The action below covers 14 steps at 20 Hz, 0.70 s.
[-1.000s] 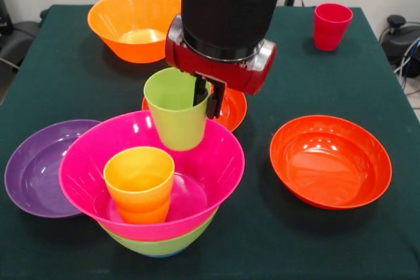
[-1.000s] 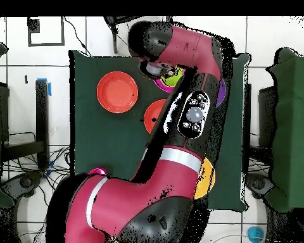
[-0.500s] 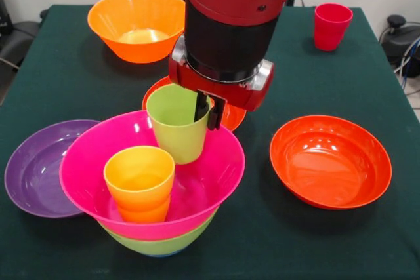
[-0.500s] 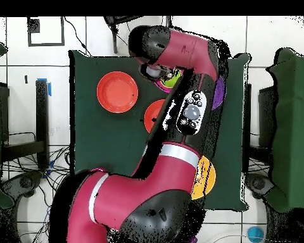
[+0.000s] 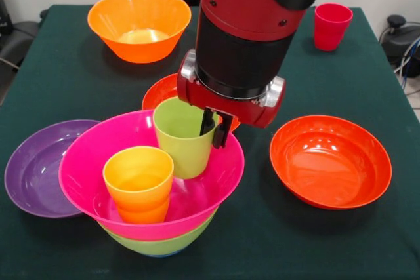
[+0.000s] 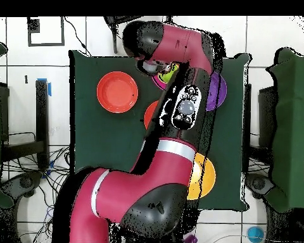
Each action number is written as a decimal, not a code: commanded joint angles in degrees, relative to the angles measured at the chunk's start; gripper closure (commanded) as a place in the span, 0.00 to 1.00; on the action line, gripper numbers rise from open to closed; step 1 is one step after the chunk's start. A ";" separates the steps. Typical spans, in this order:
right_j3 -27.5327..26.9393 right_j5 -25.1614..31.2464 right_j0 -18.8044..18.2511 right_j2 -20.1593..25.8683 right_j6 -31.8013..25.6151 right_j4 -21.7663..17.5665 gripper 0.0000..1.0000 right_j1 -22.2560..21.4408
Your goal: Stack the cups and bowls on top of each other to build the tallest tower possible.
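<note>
On my feed the gripper (image 5: 216, 129) pinched the rim of the lime-green plastic cup (image 5: 183, 138), one finger inside and one outside, holding it upright within the glossy magenta plastic bowl (image 5: 216, 181). A yellow-orange plastic cup (image 5: 138, 183) stood in that bowl just beside it. The magenta bowl sat nested in a lime-green bowl (image 5: 161, 245). Around it on the dark green table (image 5: 275, 240) I saw a shallow purple bowl (image 5: 33, 168), a deep orange bowl (image 5: 136, 24), two shallow red-orange bowls (image 5: 330, 160) (image 5: 161, 91) and a red cup (image 5: 331, 25).

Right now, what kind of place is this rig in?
Probably a lab or test room: a dark green cloth-covered table on a white tiled floor with loose cables, and a red and black robot arm handling glossy plastic bowls like the magenta one.
</note>
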 commanded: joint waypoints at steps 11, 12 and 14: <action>-3.14 0.77 -0.70 2.82 7.05 -0.42 1.00 2.21; -3.18 0.74 -0.72 2.84 7.02 -0.41 1.00 2.26; -3.40 0.89 -0.83 2.86 6.77 -0.39 1.00 2.36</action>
